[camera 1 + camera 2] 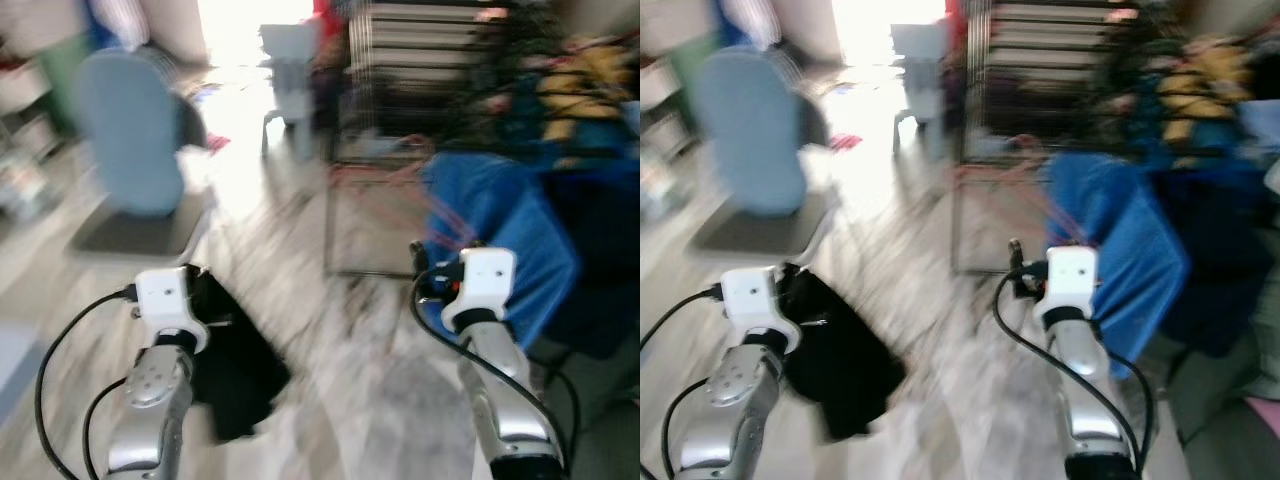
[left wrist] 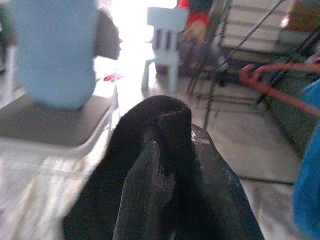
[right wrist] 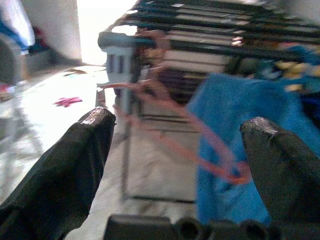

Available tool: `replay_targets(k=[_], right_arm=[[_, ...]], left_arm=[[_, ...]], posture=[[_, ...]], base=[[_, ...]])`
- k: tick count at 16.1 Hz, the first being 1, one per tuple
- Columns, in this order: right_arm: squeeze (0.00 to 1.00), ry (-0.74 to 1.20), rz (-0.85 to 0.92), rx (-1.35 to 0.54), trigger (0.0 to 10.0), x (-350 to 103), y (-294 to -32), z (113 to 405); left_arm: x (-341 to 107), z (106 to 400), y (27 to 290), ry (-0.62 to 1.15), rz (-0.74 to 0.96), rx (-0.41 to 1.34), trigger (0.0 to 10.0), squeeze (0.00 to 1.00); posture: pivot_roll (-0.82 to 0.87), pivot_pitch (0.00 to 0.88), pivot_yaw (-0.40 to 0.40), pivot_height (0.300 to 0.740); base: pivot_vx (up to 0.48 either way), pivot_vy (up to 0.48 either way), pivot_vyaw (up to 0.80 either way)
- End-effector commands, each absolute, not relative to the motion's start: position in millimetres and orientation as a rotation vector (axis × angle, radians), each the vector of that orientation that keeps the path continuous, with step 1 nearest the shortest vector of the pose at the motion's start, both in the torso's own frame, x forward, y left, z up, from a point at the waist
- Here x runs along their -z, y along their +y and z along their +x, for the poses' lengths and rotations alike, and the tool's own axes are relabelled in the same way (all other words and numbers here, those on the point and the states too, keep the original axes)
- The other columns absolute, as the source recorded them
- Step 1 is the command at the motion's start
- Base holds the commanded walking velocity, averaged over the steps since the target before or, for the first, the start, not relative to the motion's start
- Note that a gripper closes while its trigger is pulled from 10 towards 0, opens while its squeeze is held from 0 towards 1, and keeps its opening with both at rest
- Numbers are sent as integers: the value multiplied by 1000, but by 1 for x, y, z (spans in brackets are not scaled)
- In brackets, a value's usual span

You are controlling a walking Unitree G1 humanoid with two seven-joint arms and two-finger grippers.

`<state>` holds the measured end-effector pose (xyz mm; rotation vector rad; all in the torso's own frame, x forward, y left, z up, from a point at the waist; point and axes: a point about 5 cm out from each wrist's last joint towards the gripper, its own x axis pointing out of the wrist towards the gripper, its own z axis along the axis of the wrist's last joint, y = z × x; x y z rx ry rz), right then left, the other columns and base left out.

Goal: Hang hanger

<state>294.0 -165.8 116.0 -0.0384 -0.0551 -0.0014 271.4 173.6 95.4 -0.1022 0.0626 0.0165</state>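
A blurred indoor scene: the right gripper [image 3: 175, 145] stands with its fingers [image 3: 75, 165] spread wide and nothing between them. Just beyond those fingertips a pink hanger [image 3: 210, 150] lies against a blue cloth [image 3: 235, 125] that drapes off a dark drying rack [image 3: 200, 35]; whether the hanger's hook is over a rail cannot be made out through the blur. The left gripper [image 2: 165, 150] is closed on a bunch of black fabric [image 1: 240, 370], which hangs down beside that arm toward the pale marbled floor [image 1: 340, 400]. Ahead of the left gripper sits a light blue chair [image 1: 130, 130] with a grey seat [image 1: 130, 235], with a small white stool [image 2: 165, 35] further off in bright light.
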Motion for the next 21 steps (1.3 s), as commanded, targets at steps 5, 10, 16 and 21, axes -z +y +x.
replay_targets(k=[5,10,16,21], right_arm=[[0,-56,-57,35,10000,-118,-177,291],[0,-29,-79,29,10000,-114,-178,289],[0,27,-112,-3,10000,-107,-182,286],[0,76,-140,-80,10000,-103,-192,275]], left_arm=[[-100,274,159,49,-121,34,10000,0],[-98,275,158,67,-127,44,10000,0],[-94,273,158,96,-132,43,10000,0],[-95,272,159,97,-129,36,10000,0]], posture=[[-68,0,-2,740],[-71,0,2,740],[-75,0,2,740],[-80,0,3,740]], base=[[460,0,0],[431,52,0],[181,207,0],[0,0,0]])
